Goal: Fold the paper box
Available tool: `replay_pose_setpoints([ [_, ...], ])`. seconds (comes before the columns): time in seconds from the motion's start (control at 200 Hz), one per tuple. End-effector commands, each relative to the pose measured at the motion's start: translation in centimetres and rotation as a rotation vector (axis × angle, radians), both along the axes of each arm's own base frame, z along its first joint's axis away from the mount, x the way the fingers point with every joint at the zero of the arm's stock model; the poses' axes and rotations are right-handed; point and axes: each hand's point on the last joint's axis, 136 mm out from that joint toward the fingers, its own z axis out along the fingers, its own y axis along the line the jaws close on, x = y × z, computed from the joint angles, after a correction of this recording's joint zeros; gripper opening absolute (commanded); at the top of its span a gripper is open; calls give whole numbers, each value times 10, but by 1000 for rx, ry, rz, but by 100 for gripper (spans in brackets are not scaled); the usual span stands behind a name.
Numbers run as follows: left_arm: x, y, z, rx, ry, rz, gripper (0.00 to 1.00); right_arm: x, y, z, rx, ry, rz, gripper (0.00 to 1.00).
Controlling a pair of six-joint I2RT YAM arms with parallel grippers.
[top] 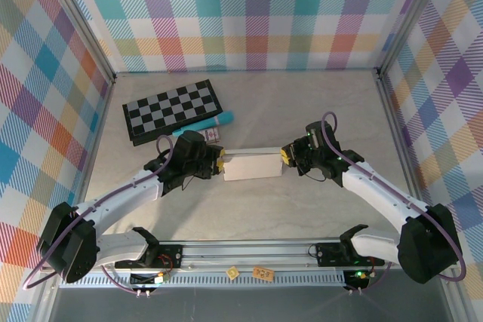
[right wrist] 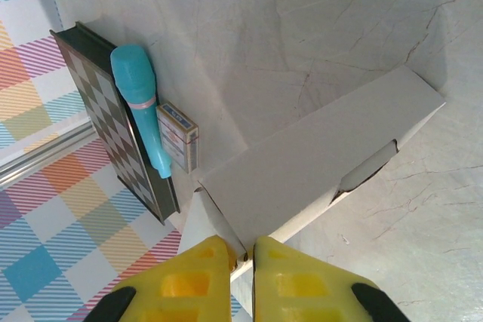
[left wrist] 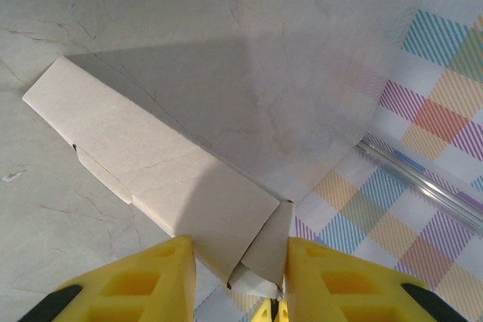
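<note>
The white paper box (top: 253, 166) lies across the middle of the table between my two grippers. My left gripper (top: 220, 164) is at its left end. In the left wrist view the box (left wrist: 151, 164) runs from the upper left down into the left gripper (left wrist: 240, 250); both yellow fingers (left wrist: 162, 277) press on its end, with a folded end flap against the right one. My right gripper (top: 284, 156) holds the box's right end. In the right wrist view that gripper (right wrist: 243, 250) is nearly shut, pinching the box's (right wrist: 317, 160) thin card corner.
A black-and-grey checkerboard (top: 172, 109) lies at the back left, with a teal cylinder (top: 204, 124) and a small printed card pack (top: 211, 135) beside it, just behind my left gripper. Plaid walls enclose the table. A metal rail (top: 249, 250) runs along the near edge.
</note>
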Motion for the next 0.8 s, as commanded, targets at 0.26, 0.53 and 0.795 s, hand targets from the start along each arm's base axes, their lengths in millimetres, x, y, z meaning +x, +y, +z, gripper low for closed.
replay_pose_setpoints([
  [0.26,-17,-15,-20,-22,39,-76,22,-43,-20,-58,-134,240,11,12],
  [0.53,-27,-8,-29,10,58,-83,15,-48,-24,-61,-152,258,7,11],
  [0.795,-30,-6,-32,18,64,-86,6,-53,-28,-63,-169,290,4,7],
])
